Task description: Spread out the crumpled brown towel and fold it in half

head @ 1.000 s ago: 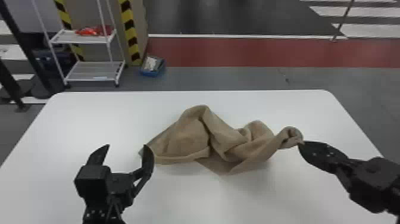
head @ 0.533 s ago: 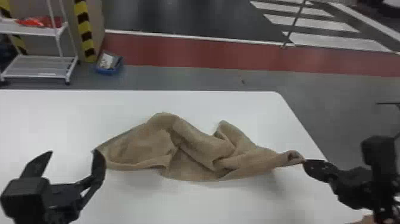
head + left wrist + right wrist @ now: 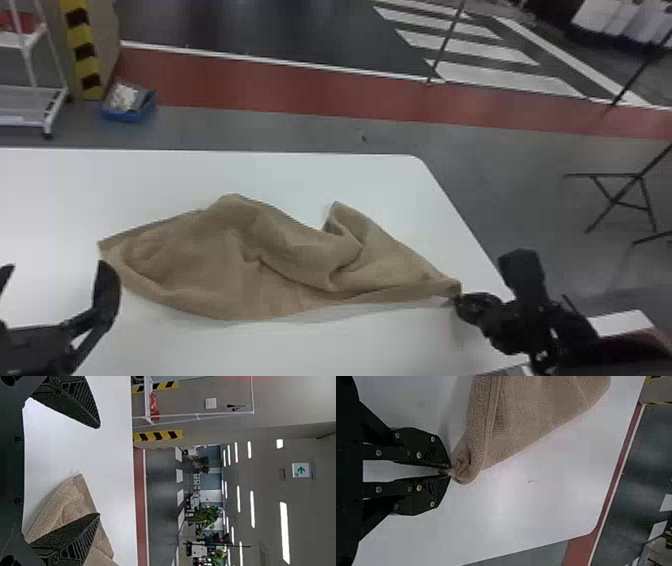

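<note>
Moving toward the bench's right edge and drawing one corner along, the right gripper (image 3: pixel 457 300) is pulling the brown towel (image 3: pixel 200 260) out longer than it was lying in the earlier frames. It is starting to let go of just a small bunched tip between opening fingers, near the right edge of the bench (image 3: pixel 310 175). The towel is lying crosswise from there, its folds humping up toward the far edge and its long side sagging toward the near one. At the end toward the bench's left edge, the left gripper (image 3: pixel 56 275) is holding its fingers wide with no cloth between them; whether one is touching the towel I am not able to tell. The cloth is looking light, limp and rough-napped — not likely to be slipping from a firm pinch, nor to be getting hurt by one, but surely giving way rather than pushing flat. So the left gripper should be going for the free corner (image 3: pixel 107 244), taking a single layer low against the bench — grabbing mid-fold would only be gathering more creases — while the right is letting go of its tip.
</note>
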`<action>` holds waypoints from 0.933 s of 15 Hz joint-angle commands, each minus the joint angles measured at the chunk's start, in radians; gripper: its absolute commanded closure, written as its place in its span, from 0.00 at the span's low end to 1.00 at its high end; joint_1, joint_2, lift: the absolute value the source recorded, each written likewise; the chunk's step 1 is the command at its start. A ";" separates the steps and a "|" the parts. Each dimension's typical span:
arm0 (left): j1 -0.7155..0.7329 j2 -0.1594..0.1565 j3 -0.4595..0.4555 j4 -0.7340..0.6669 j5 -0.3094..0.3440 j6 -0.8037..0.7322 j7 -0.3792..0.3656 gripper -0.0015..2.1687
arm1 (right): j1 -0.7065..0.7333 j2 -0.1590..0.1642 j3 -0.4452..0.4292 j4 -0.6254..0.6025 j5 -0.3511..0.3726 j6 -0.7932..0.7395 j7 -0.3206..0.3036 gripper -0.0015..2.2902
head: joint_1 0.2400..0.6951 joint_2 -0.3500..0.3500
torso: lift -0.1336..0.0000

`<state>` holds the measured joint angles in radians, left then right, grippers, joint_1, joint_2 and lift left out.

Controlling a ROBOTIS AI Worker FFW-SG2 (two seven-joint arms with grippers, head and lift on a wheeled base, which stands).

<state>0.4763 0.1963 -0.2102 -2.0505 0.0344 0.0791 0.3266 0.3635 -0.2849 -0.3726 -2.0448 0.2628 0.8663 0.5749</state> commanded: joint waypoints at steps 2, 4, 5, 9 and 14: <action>0.002 -0.002 0.000 0.001 -0.002 0.000 0.000 0.04 | 0.023 0.018 -0.026 0.003 -0.069 -0.054 -0.063 0.04 | 1.00 0.01 | 0.04; 0.002 -0.002 -0.002 0.001 -0.002 0.000 0.000 0.04 | 0.038 0.032 -0.065 -0.014 -0.139 -0.100 -0.063 0.04 | 1.00 0.00 | 0.04; 0.001 -0.003 -0.002 0.004 -0.002 0.000 -0.001 0.04 | 0.046 0.039 -0.080 -0.021 -0.165 -0.103 -0.063 0.04 | 1.00 0.01 | 0.04; -0.004 -0.003 0.000 0.009 -0.002 0.000 -0.001 0.04 | 0.087 0.076 -0.137 -0.071 -0.234 -0.155 -0.064 0.04 | 1.00 0.02 | 0.04; -0.053 0.000 -0.003 0.063 -0.004 -0.009 -0.026 0.04 | 0.118 0.093 -0.169 -0.071 -0.306 -0.220 -0.075 0.04 | 1.00 0.01 | 0.04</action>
<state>0.4451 0.1942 -0.2104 -2.0078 0.0318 0.0721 0.3047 0.4740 -0.1984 -0.5403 -2.1159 -0.0385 0.6663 0.5036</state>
